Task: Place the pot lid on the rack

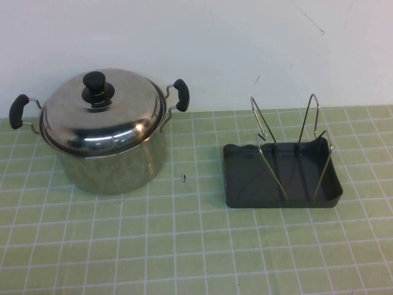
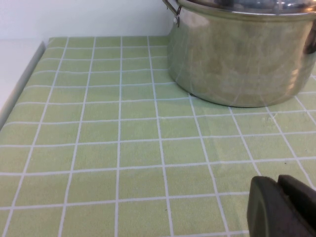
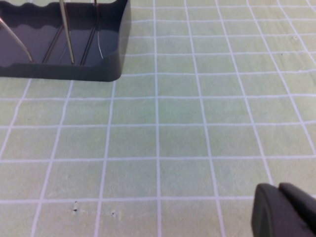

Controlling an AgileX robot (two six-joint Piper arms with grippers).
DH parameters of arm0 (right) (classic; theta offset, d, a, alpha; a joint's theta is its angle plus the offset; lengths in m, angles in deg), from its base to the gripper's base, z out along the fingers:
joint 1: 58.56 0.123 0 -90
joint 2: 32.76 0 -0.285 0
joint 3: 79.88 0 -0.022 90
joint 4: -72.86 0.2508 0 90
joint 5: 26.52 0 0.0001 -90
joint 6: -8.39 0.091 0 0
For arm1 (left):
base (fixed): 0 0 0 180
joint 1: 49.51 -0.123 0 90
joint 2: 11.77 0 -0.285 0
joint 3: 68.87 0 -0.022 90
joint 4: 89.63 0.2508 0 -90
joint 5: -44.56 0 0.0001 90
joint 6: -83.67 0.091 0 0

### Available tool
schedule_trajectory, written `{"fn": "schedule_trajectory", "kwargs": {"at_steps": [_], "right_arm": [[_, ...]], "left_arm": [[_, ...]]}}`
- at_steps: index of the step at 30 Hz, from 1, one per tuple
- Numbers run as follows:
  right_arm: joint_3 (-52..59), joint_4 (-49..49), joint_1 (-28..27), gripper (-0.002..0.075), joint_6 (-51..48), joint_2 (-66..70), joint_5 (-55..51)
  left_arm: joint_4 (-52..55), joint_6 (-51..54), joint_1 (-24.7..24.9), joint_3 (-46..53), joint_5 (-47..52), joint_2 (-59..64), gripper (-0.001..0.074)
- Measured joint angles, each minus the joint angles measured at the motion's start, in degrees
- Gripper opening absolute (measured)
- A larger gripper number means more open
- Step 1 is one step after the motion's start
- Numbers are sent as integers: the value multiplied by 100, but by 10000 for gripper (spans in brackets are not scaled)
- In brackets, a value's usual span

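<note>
Presently on the green tiled table (image 1: 184,246):

- Pot lid (image 1: 104,114): seated on the steel pot (image 1: 113,166) at the table's left, black knob (image 1: 95,83) up.
- Rack (image 1: 288,147): two wire loops upright in a dark grey tray (image 1: 242,190), to the right of the pot, well apart from it.
- Left gripper (image 2: 282,207): raised over bare tiles well in front of the pot; fingers together, holding nothing.
- Right gripper (image 3: 284,211): low over bare tiles, apart from the tray's corner; fingers together, holding nothing.
</note>
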Motion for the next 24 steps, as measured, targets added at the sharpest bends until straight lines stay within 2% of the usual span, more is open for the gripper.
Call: {"fn": "schedule_trajectory", "kwargs": {"at_steps": [6,16,20,24], "right_arm": [[83,-288,0,-1,0,0,478],[118,-638,0,-1,-169,0,3780],[118,-649,0,-1,-267,0,4940],[118,-407,0,-1,-577,0,5275]], "left_arm": [[34,0,0,25,-451,0,-2],[98,-24,0,25,-3914,0,-2],[101,-62,0,25,-4684,0,-2],[110,-223,0,25,-5137,0,-2]]}}
